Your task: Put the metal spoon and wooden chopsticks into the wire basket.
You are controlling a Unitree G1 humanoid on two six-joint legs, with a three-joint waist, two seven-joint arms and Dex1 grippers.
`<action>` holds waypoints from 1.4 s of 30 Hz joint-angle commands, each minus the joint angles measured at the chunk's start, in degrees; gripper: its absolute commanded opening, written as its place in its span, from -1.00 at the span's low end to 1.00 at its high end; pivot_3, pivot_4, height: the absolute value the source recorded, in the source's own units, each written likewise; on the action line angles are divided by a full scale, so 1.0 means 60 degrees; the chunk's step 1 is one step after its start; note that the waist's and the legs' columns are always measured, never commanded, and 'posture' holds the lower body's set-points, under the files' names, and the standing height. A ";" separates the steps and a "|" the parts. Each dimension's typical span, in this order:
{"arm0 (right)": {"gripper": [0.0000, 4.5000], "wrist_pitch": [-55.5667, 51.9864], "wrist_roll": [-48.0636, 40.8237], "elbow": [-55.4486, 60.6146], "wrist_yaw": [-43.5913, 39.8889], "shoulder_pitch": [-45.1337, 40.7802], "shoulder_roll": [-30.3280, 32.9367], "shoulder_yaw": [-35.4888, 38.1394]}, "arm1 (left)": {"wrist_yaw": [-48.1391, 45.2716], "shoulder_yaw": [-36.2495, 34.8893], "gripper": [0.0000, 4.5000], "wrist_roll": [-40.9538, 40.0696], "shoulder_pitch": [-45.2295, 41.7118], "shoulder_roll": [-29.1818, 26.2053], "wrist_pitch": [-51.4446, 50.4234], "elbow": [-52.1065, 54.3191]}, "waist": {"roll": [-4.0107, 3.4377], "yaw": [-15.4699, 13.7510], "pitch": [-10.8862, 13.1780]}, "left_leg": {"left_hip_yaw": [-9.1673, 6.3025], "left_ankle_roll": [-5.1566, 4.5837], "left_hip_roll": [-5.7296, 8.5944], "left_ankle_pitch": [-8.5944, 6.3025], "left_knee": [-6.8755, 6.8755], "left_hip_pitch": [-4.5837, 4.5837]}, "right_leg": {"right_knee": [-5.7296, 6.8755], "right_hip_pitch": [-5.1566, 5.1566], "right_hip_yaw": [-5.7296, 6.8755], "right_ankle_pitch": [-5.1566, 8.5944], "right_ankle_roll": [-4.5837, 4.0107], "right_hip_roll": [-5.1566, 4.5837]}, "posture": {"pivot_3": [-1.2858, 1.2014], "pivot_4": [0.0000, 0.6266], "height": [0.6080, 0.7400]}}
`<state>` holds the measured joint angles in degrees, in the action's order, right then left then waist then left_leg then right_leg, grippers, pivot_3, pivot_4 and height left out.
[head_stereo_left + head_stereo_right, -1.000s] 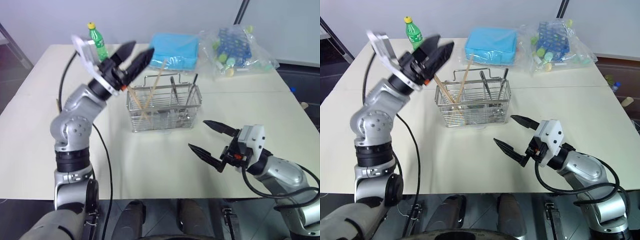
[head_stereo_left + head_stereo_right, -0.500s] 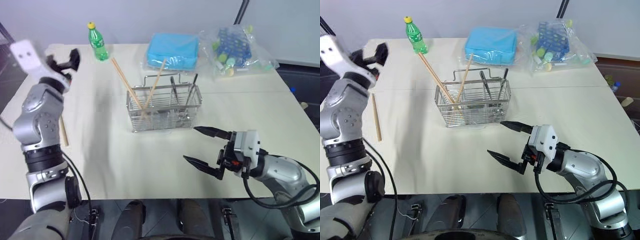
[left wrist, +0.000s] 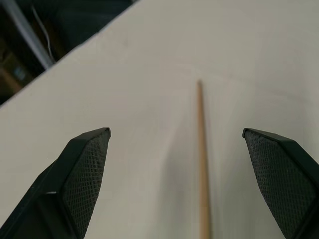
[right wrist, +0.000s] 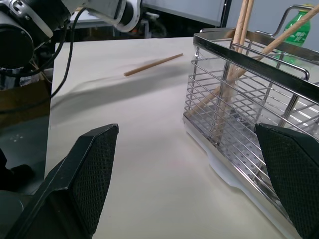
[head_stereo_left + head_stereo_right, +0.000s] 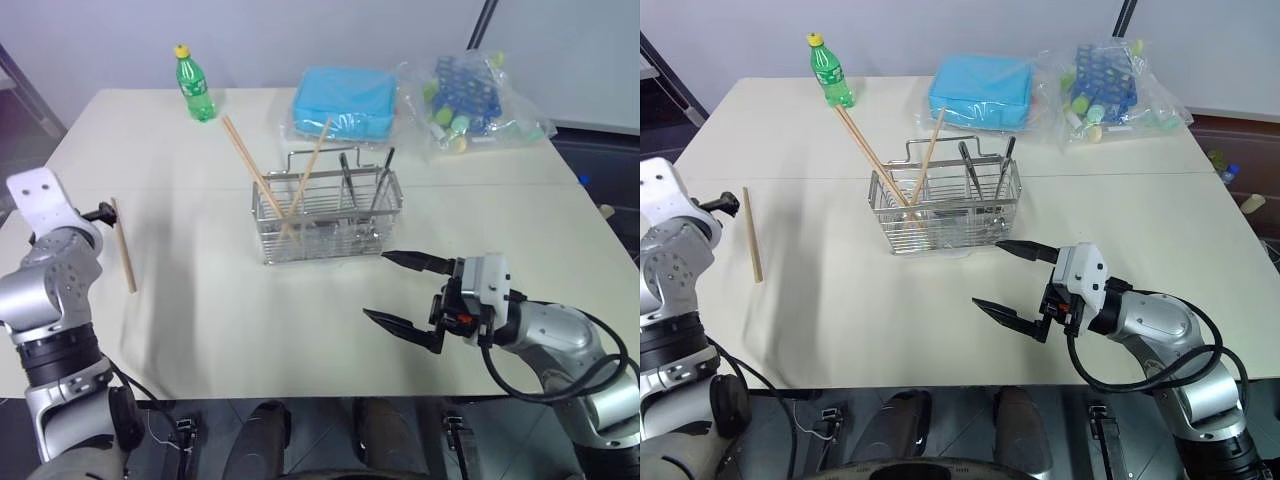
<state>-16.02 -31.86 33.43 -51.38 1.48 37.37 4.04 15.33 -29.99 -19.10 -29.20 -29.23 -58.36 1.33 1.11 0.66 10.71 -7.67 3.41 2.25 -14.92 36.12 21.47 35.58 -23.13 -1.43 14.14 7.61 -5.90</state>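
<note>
Left gripper point(image 3: 177, 174) spread wide, empty, straddling loose chopstick point(image 5: 123, 244) lying flat, well left of wire basket point(image 5: 325, 216); three chopsticks point(image 5: 262, 182) stand in basket; we judge stick light, stiff, thin, rolls; pinch mid-length; right gripper point(image 5: 405, 300) agape near basket front.

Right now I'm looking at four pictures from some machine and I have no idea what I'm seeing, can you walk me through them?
It is a two-armed robot at a pale table. Two pictures come from cameras in its head, looking down; the other two come from a camera on each wrist, where the black shapes are the fingers.

On the table stands a shiny chrome wire basket with three light-brown wooden chopsticks and dark-handled utensils leaning inside. A fourth wooden chopstick lies flat near the left tool. Behind are a green plastic bottle, a blue folded cloth and a clear bag with a blue tube rack.

Both the left tool and the right tool are open and hold nothing.
</note>
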 commanded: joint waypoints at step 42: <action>1.00 -0.0556 -0.0320 0.0167 0.1010 -0.0010 0.0009 0.0697 | -0.0868 -0.0897 -0.99 0.0744 -0.1642 -0.0315 -0.1733 -0.2847 | 0.0002 0.0030 -0.0004 | 0.0003 0.0006 0.0000 0.0002 0.0002 -0.0008 | 0.0043 -0.0014 -0.0002 -0.0001 -0.0003 -0.0002 | 0.03 -0.52 1.00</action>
<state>-19.62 -32.93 33.56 -45.30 2.08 37.37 7.27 10.54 -35.13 -15.15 -38.64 -29.72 -70.25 -16.20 1.12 0.84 10.68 -7.65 3.44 2.25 -14.91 36.13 21.43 35.84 -23.22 -1.44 14.13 7.60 -5.91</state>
